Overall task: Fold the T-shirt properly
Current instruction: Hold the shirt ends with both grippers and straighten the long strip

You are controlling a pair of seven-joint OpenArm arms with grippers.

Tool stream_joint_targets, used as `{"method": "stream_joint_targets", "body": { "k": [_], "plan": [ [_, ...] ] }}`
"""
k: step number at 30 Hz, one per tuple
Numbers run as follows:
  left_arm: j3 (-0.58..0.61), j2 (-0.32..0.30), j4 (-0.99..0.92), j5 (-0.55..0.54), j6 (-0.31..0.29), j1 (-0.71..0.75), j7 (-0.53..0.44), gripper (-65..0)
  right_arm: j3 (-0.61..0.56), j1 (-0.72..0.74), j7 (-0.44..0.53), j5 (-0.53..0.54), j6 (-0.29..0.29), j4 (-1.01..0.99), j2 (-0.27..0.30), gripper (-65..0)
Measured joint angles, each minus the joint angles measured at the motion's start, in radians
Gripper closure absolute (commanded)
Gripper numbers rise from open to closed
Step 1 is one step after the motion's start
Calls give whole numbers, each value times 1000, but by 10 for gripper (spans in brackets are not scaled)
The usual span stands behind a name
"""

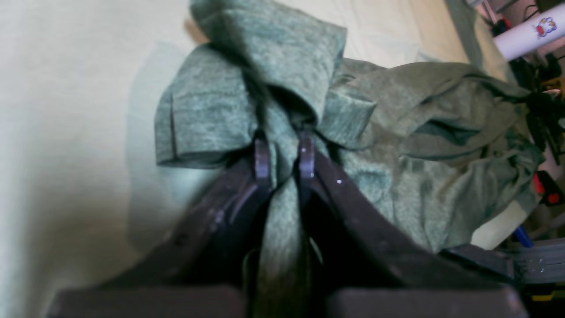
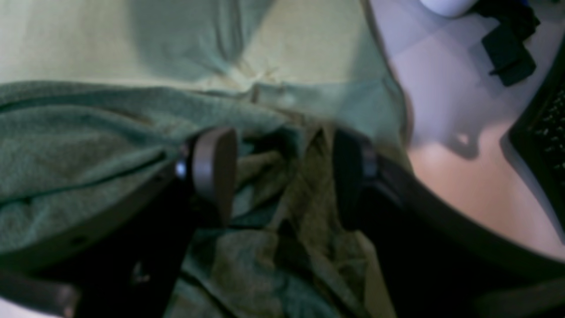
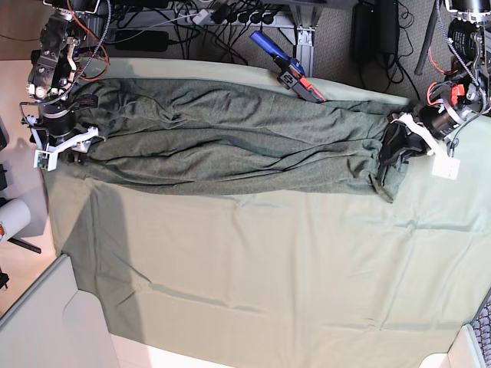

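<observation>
The dark olive T-shirt (image 3: 230, 146) lies stretched in a long wrinkled band across the far part of the mint-green table cloth (image 3: 268, 261). My left gripper (image 3: 395, 146) is at its right end. In the left wrist view this gripper (image 1: 284, 157) is shut on a bunched fold of the shirt (image 1: 273, 57), held a little above the cloth (image 1: 66, 132). My right gripper (image 3: 73, 149) is at the shirt's left end. In the right wrist view this gripper (image 2: 282, 176) has its jaws wide apart, with crumpled shirt fabric (image 2: 66, 145) between and under them, near the cloth's edge (image 2: 300, 44).
A blue and red tool (image 3: 288, 65) lies at the table's back edge, touching the shirt. Cables (image 3: 192, 15) run behind the table. A white roll (image 3: 11, 218) stands off the left side. A white piece is fixed to the left gripper.
</observation>
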Motion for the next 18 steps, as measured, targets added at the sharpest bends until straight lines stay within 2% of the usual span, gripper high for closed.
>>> {"method": "stream_joint_targets", "body": {
  "k": [4,8,12,18],
  "plan": [
    [-84,2,11,-2,-4,0,-6,0,48,0,-2,12,0,0,0,-347],
    [-178,-20,23,-10,-8,-6,-5,0,120,0,-4,89,0,0,0,-347],
    [-183,-60,23,3,-8,-18,-6,0,166,0,-12,127,0,0,0,-347],
    [-179,-100,23,85,-12,-72,-7,0,177,0,-23,127,0,0,0,-347]
  ]
}}
